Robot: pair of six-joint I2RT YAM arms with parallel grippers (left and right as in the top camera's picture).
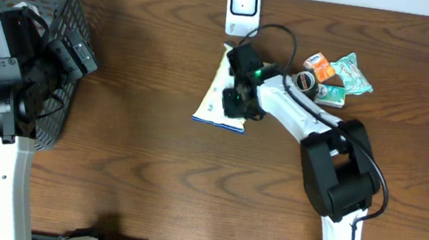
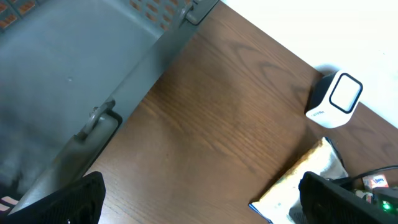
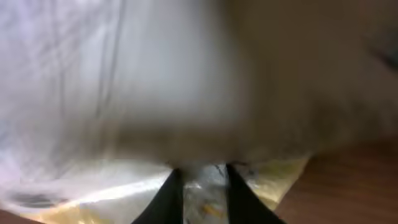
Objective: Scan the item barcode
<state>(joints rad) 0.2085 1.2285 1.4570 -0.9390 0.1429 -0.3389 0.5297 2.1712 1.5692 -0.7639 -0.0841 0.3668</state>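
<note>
The item is a flat white and yellow packet (image 1: 213,97) with a blue edge, lying mid-table just in front of the white barcode scanner (image 1: 243,9). My right gripper (image 1: 239,90) is down on the packet's right side. In the right wrist view the packet (image 3: 124,93) fills the frame, and the gripper (image 3: 200,186) has its two dark fingers close together with nothing pinched between them. My left gripper (image 2: 202,196) hangs open and empty by the basket, far left. From there the packet (image 2: 292,183) and the scanner (image 2: 336,99) show to the right.
A grey mesh basket (image 1: 69,4) stands at the far left, its wall (image 2: 74,62) under my left wrist. Behind the right arm lie an orange packet (image 1: 320,65), a green packet (image 1: 353,74) and a small round tin (image 1: 305,82).
</note>
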